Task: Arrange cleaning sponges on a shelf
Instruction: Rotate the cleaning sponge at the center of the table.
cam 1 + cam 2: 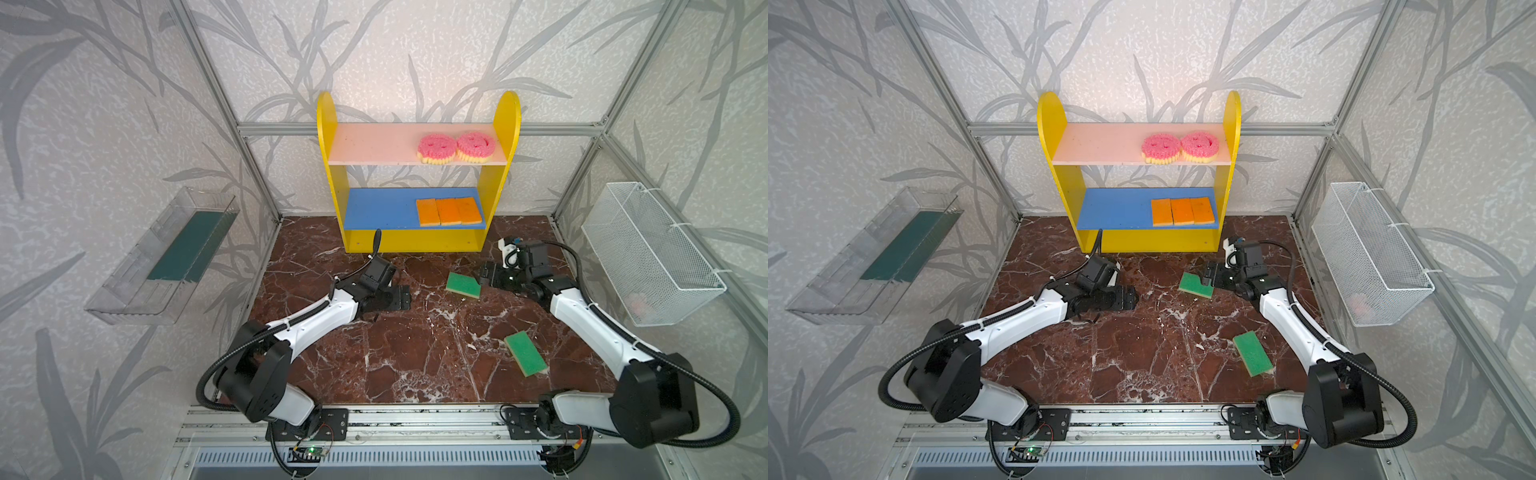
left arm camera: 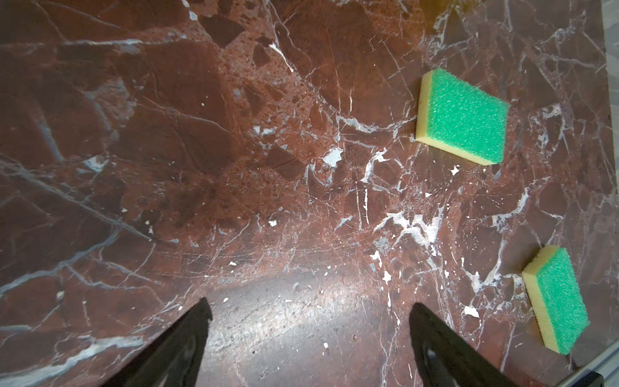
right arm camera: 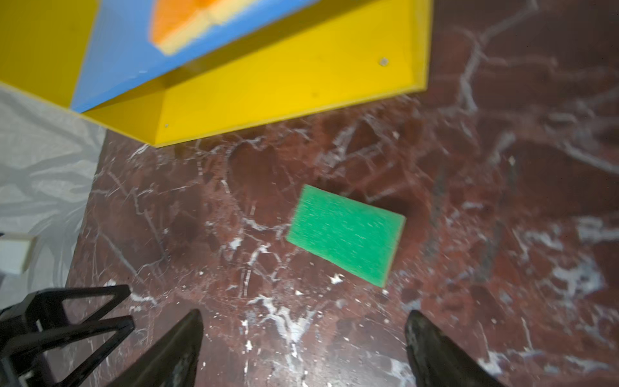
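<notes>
The shelf (image 1: 326, 124) stands at the back of the marble table. Two pink smiley sponges (image 1: 436, 148) (image 1: 476, 146) lie on its pink upper board. Three orange sponges (image 1: 451, 210) lie side by side on the blue board. Two green sponges lie flat on the table, one in front of the shelf (image 1: 462, 284) and one nearer the front (image 1: 525, 353). My right gripper (image 1: 484, 276) hangs open just right of the far green sponge (image 3: 346, 234), nothing between its fingers (image 3: 304, 314). My left gripper (image 1: 401, 297) is open and empty (image 2: 310, 305), left of that sponge (image 2: 464, 117).
A clear plastic tray with a dark green liner (image 1: 166, 257) hangs on the left wall. A white wire basket (image 1: 652, 257) hangs on the right wall. An aluminium rail (image 1: 415, 419) with both arm bases runs along the table's front edge.
</notes>
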`<state>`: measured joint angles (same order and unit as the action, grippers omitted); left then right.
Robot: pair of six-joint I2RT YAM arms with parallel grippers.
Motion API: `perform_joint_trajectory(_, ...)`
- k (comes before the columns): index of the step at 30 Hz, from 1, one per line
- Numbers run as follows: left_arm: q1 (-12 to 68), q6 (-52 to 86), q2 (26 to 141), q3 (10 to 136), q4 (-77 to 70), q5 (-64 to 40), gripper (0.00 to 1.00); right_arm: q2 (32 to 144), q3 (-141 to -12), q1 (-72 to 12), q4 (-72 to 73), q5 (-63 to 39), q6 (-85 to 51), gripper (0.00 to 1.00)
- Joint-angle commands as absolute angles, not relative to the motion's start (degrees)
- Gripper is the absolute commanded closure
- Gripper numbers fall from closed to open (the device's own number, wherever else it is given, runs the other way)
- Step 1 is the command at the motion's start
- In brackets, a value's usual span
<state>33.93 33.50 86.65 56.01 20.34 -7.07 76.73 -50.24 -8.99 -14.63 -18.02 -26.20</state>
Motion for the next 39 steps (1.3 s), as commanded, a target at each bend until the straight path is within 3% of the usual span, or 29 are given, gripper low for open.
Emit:
perform_joint_trajectory(1, 34.68, 35.32, 87.82, 57.63, 17.66, -6.67, 0.06, 79.73, -48.81, -6.34, -6.19, -26.03, -32.12, 0.08)
perform_joint_trajectory(6, 34.72, 36.10, 88.02, 55.26, 16.26, -7.36, 0.06, 90.16, -54.84, -4.48, -6.67, -30.30, -32.07, 0.12)
perform_joint_trajectory(9, 34.72, 36.04, 87.55, 53.82, 16.16, -7.29, 0.06, 95.72, -58.16, -4.31, -5.83, -30.45, -32.08, 0.19)
perform_joint_trajectory(17, 34.73, 36.37, 84.51, 50.83, 16.18, -8.04, 0.05, 106.32, -66.91, -3.30, -8.09, -29.80, -30.69, 0.53)
perform_joint_trajectory(29, 34.72, 37.79, 82.09, 47.51, 13.91, -9.75, 0.05, 111.86, -67.84, -2.81, -9.50, -30.92, -29.99, 0.58)
perform_joint_trajectory(39, 34.84, 38.87, 78.25, 44.03, 12.61, -9.41, 0.05, 108.88, -62.14, -3.75, -8.70, -31.60, -29.29, 0.51)
